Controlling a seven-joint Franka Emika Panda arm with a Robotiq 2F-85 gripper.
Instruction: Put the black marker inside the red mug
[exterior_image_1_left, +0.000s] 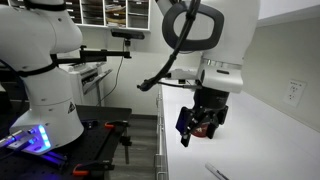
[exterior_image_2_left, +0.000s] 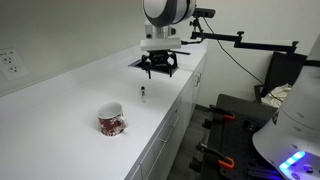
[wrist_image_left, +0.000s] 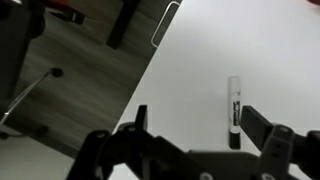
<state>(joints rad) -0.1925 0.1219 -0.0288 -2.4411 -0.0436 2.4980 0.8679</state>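
Observation:
The black marker (wrist_image_left: 234, 108) lies flat on the white counter; in the wrist view it has a pale barrel with dark print and a black end. It also shows in both exterior views (exterior_image_2_left: 143, 92) (exterior_image_1_left: 217, 173). The red mug (exterior_image_2_left: 111, 121) stands upright on the counter, nearer the camera than the marker, with light markings on its side. My gripper (exterior_image_2_left: 158, 65) hangs open and empty above the counter, beyond the marker. In the wrist view the open jaws (wrist_image_left: 200, 125) straddle bare counter, and the marker lies just inside the right finger. The gripper also shows in an exterior view (exterior_image_1_left: 203, 122).
The counter (exterior_image_2_left: 70, 90) ends at a front edge with drawers (exterior_image_2_left: 170, 125) below. A wall with an outlet (exterior_image_2_left: 8, 62) runs along its back. My arm's white base (exterior_image_1_left: 45, 70), with a camera on a bracket, stands on a black table beside the counter.

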